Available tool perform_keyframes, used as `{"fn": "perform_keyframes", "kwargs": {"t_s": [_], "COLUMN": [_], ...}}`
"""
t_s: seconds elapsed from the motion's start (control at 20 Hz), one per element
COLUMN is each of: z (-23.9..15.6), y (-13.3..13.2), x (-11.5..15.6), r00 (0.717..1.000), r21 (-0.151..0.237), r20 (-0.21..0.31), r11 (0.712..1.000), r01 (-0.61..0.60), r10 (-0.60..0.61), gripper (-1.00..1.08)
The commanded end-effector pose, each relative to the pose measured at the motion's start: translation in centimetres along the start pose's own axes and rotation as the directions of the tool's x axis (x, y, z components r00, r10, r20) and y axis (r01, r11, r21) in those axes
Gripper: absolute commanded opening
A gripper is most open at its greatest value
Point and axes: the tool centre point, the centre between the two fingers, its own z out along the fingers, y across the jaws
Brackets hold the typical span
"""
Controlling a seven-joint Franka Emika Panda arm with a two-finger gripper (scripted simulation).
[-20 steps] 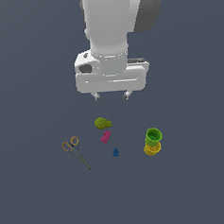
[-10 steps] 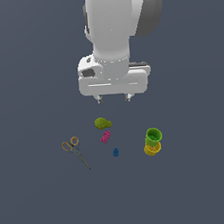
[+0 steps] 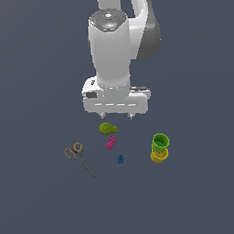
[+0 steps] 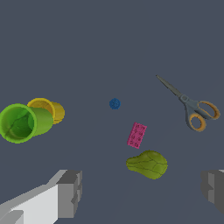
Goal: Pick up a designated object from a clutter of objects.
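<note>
The designated object, a small magenta brick [image 3: 110, 142] [image 4: 137, 134] with studs, lies flat on the grey floor within the clutter of objects. An olive-green lump [image 3: 107, 128] [image 4: 147, 164] lies right beside it. My gripper [image 3: 117, 116] [image 4: 142, 190] hovers open above the lump, short of the brick, with nothing between its fingers. Both fingers [image 4: 70, 192] stand wide apart in the wrist view, clear of the lump.
Orange-handled scissors [image 3: 79, 158] [image 4: 190, 108] lie toward the exterior view's left. A tiny blue piece [image 3: 121, 159] [image 4: 114, 103] sits just past the brick. A green cup [image 3: 160, 142] [image 4: 22, 123] stacked with a yellow one [image 3: 160, 156] [image 4: 47, 109] stands toward the exterior view's right.
The arm has shifted slightly down the exterior view, toward the objects. The gripper stays open and the objects have not moved.
</note>
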Motion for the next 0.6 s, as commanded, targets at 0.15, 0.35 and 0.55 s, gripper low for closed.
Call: {"fn": "perform_keyframes", "kwargs": {"t_s": [0.15, 0.35, 0.55], "z": [5.3, 9.7, 13.4], "y": [1.1, 2.1, 3.1], "x": [0.3, 0.2, -0.3], "r00": [0.995, 0.983, 0.968], "r21": [0.001, 0.000, -0.003], "r20": [0.002, 0.002, 0.001], "r11": [0.995, 0.983, 0.968], "r01": [-0.098, -0.182, -0.252], "r10": [0.098, 0.182, 0.252], "gripper": [1.00, 1.00, 1.00]}}
